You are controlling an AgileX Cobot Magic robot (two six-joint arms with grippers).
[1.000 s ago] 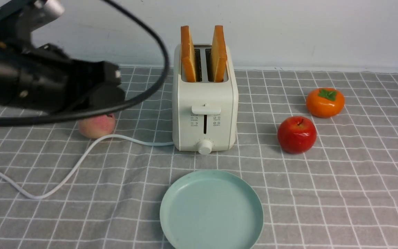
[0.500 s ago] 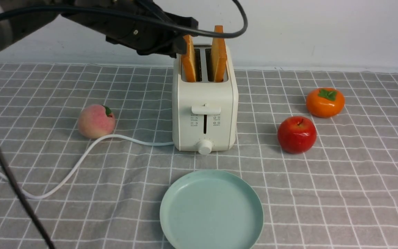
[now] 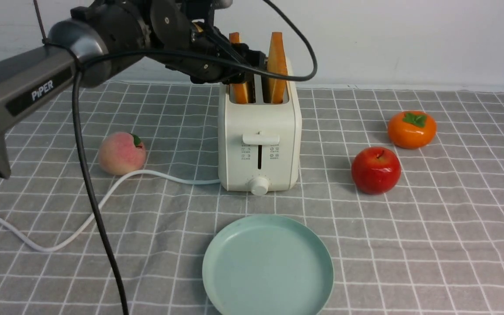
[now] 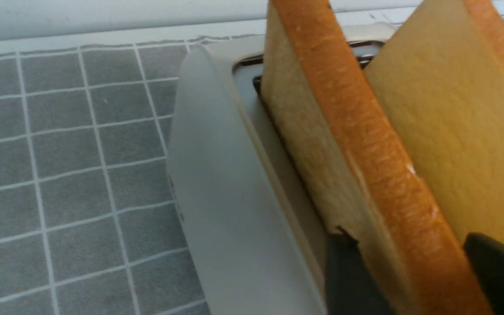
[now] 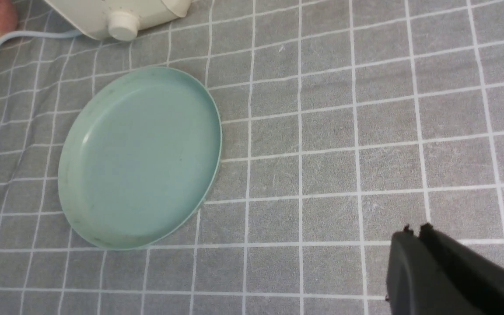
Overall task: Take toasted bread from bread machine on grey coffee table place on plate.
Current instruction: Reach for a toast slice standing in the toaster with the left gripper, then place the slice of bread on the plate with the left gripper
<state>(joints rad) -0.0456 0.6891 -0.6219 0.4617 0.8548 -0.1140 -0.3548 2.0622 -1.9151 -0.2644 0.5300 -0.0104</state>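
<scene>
A: Now, how do we log the left gripper?
B: Fingers apart, astride the left toast slice, which stands in the toaster beside the right toast slice.
A: Right gripper?
B: Fingers together, over the grey check table, right of the mint-green plate.

The left tool hides most of the left toast slice; toaster icons seem unreadable.

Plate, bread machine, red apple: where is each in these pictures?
plate [image 3: 267, 267]: front view, bare middle.
bread machine [image 3: 258, 124]: front view, front face above lever.
red apple [image 3: 375, 170]: front view, centre of its skin.
</scene>
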